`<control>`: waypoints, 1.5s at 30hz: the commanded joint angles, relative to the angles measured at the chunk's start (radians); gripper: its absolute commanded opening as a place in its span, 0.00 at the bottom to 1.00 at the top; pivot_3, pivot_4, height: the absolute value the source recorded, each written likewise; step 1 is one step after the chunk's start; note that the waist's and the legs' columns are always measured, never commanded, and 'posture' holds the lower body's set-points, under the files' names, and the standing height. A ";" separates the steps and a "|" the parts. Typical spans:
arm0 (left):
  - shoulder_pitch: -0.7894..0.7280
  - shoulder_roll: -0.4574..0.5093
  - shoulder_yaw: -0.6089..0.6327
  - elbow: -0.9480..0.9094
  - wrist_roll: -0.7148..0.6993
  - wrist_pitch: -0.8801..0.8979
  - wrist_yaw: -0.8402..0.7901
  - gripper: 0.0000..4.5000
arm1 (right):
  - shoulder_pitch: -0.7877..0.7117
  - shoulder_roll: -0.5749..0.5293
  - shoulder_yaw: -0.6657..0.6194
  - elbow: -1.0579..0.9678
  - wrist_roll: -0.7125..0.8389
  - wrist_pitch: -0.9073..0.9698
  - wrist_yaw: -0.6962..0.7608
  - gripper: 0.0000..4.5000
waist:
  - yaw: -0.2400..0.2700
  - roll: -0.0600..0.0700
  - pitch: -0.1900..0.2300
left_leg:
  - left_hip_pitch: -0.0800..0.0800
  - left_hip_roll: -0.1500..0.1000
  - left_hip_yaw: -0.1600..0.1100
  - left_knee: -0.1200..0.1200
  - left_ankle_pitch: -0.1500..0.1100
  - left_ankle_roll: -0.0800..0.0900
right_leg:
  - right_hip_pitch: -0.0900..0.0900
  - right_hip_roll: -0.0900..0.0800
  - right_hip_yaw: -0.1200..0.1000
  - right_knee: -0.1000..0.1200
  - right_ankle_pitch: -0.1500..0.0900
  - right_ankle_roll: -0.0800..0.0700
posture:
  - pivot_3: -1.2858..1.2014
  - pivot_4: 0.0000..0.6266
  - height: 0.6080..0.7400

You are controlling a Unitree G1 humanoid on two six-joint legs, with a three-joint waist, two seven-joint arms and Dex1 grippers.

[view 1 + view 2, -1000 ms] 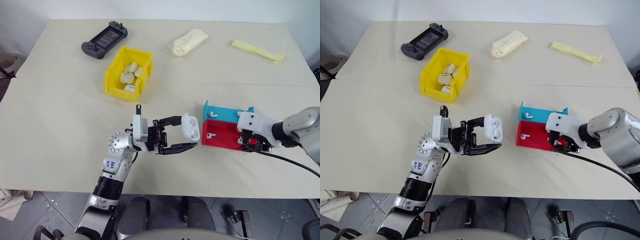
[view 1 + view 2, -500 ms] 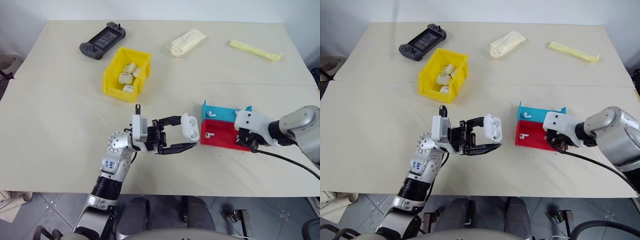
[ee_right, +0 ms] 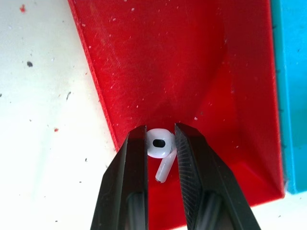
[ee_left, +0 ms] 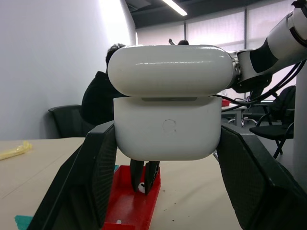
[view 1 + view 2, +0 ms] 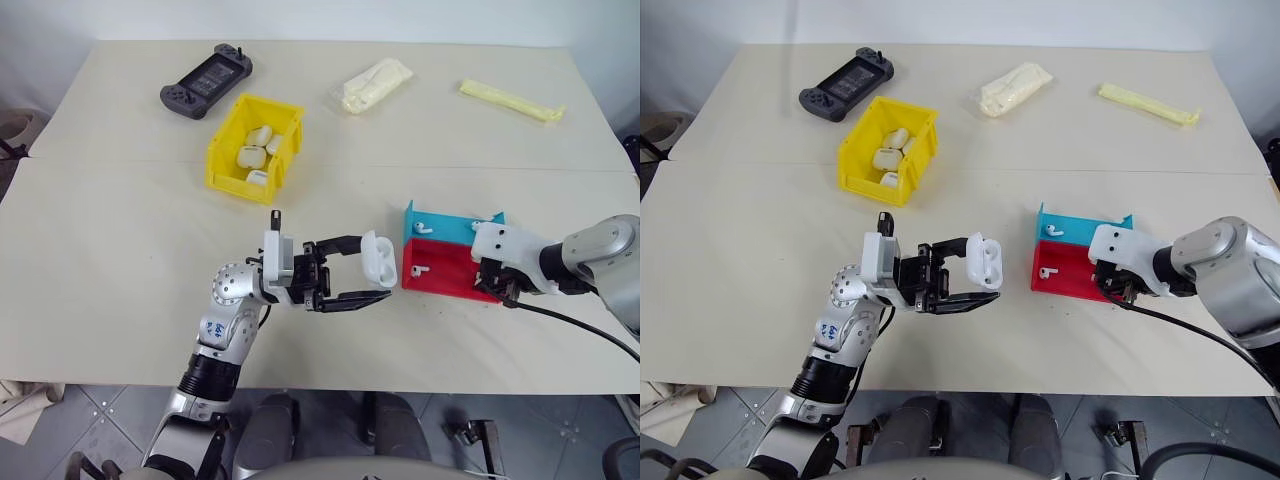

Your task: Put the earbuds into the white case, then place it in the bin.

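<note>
**Case held open at centre, earbud pinched in the red tray**

Nearest the table's front edge, the left gripper [image 5: 365, 272] is seen closed on the white case [image 5: 380, 258], which is clamped between the two black fingers and lifted clear of the table [image 5: 120, 250]. The case's lid [image 4: 169, 69] is swung wide open, the hinge being visible between lid and body in the left wrist view.

To the right, at about the same depth, the right gripper [image 3: 156, 158] is angled down into the red tray [image 5: 440, 268]. Its fingers are drawn together on an earbud [image 3: 159, 142], whose rounded head is pinched between the tips while its short stem hangs between the fingers. Whether the earbud is still touching the tray floor cannot be told. A second earbud [image 5: 421, 269] is seen lying nearer the left end of the red tray.

Directly behind and touching the red tray, a blue tray [image 5: 450, 226] is set, with another earbud [image 5: 423, 227] lying in it.

Farther back and to the left, the bin [image 5: 232, 160] is placed, well apart from both grippers, holding several identical white cases [image 5: 252, 156].

Along the far side of the table, a dark handheld game controller [image 5: 207, 79], a pale plastic packet [image 5: 377, 83] and a long yellow wrapper [image 5: 512, 100] are laid out from left to right.
</note>
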 commanded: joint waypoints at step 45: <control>-0.078 0.064 0.107 -0.118 -0.195 0.258 0.019 0.62 | 0.230 0.846 -0.577 -0.382 0.859 -0.251 -0.392 0.10 | -0.003 0.001 -0.001 | 0.002 0.000 0.001 -0.001 0.000 0.000 | -0.001 0.001 0.002 0.003 0.000 0.000 | 0.52 0.24 1.00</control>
